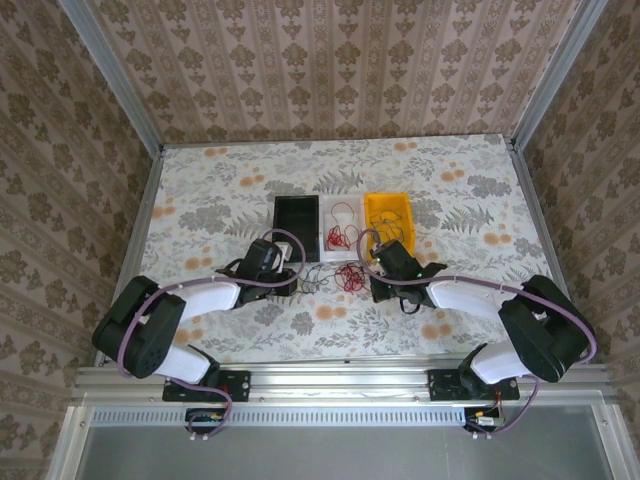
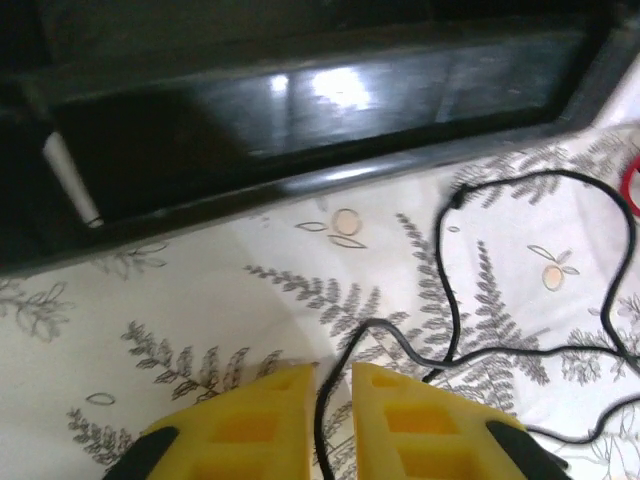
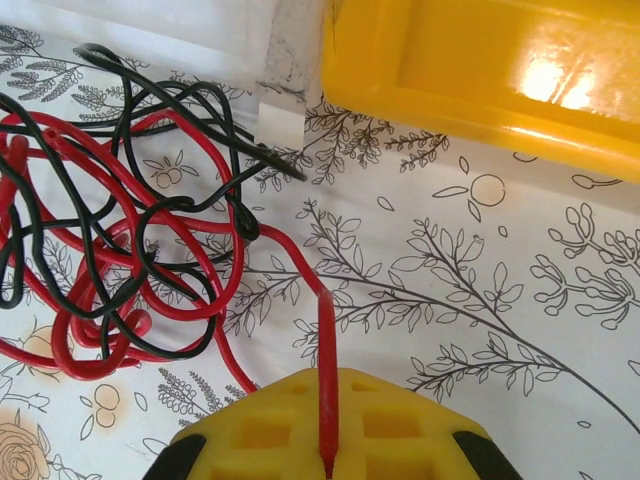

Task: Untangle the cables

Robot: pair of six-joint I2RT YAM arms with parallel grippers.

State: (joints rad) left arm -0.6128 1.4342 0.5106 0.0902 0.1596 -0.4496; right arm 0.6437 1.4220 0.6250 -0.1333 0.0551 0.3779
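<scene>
The cables (image 1: 338,277) lie as a small red and black tangle on the table in front of the bins. My right gripper (image 1: 378,285) is just right of it. In the right wrist view this gripper (image 3: 328,385) is shut on a red cable (image 3: 327,325) that leads left into the red and black tangle (image 3: 120,250). My left gripper (image 1: 292,277) sits left of the tangle. Its jaws (image 2: 333,372) stand a little apart, and a black cable (image 2: 455,260) runs loose through the gap without being pinched.
Three bins stand in a row behind the cables: a black bin (image 1: 296,222), a white bin (image 1: 326,208) with red wires in it, and a yellow bin (image 1: 388,216). The black bin's wall (image 2: 300,110) is close ahead of the left fingers. The yellow bin (image 3: 480,70) is ahead of the right ones.
</scene>
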